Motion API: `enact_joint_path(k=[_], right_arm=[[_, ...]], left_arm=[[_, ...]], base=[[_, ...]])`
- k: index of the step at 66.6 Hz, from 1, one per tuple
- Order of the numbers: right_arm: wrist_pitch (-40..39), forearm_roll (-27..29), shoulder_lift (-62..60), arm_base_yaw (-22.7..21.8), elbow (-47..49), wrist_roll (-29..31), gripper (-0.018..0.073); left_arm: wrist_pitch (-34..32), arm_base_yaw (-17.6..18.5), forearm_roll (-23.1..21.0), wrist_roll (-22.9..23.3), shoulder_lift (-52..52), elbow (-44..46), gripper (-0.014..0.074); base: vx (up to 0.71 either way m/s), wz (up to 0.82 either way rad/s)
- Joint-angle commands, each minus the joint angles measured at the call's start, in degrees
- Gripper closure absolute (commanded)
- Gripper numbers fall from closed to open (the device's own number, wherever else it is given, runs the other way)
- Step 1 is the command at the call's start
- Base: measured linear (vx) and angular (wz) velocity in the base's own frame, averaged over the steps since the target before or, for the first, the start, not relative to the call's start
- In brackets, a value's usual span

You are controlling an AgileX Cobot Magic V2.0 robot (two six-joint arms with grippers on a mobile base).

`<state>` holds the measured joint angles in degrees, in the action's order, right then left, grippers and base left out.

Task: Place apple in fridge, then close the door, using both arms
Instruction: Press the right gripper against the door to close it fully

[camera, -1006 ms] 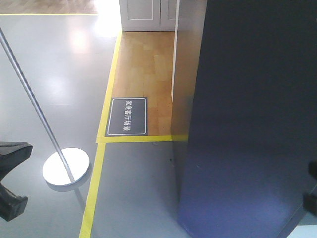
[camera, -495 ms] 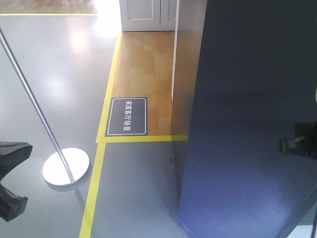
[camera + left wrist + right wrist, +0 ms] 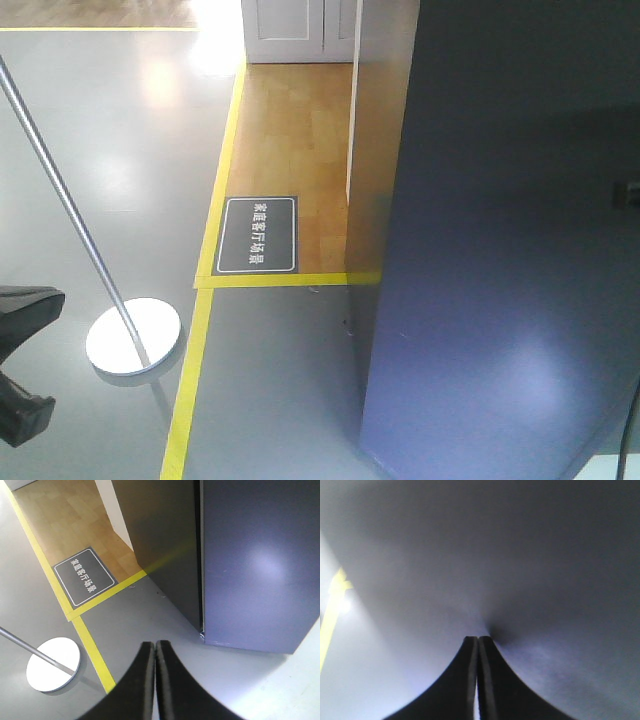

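The fridge (image 3: pixel 160 545) stands dark grey on the right, and its door (image 3: pixel 260 565) stands partly open, angled out toward the camera. In the front view the door (image 3: pixel 510 260) fills the right side. The apple is hidden. My left gripper (image 3: pixel 155 644) is shut and empty, hanging over the grey floor short of the door's lower corner. My right gripper (image 3: pixel 478 638) is shut with its tips at or almost at the door face (image 3: pixel 520 555), where they cast a small shadow. A dark bit of the right arm (image 3: pixel 628 193) shows at the frame's right edge. Part of the left arm (image 3: pixel 25 305) shows at the left edge.
A metal pole on a round white base (image 3: pixel 133 337) stands on the grey floor at left. Yellow floor tape (image 3: pixel 200 330) borders a wooden floor patch with a black sign (image 3: pixel 258 235). White cabinet doors (image 3: pixel 300 30) stand at the back.
The dark part of the right arm has climbed along the door's right side, from low at the frame edge to mid height. The left arm and the door panel have barely shifted.
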<state>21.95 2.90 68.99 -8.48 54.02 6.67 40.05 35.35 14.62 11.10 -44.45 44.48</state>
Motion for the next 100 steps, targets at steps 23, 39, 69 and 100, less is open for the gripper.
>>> enact_joint_path(k=[23,39,69,100], right_arm=[[-32.46,0.87,12.24,-0.86,8.74,-0.11,0.0563],[-31.96,4.06,23.5,-0.86,19.88,-2.46,0.0563],[-22.39,4.06,24.72,-0.86,23.93,-2.51,0.0563],[9.28,6.88,12.87,0.08,23.58,0.35,0.0563]], left_arm=[[-3.17,0.07,0.68,0.49,0.4,1.35,0.0603],[-3.17,0.07,0.68,0.49,0.4,1.35,0.0603],[-3.28,0.07,0.68,0.49,0.29,1.35,0.0603],[-3.34,0.07,0.68,0.49,0.29,1.35,0.0603]], base=[[0.0,0.0],[0.0,0.0],[0.0,0.0],[0.0,0.0]])
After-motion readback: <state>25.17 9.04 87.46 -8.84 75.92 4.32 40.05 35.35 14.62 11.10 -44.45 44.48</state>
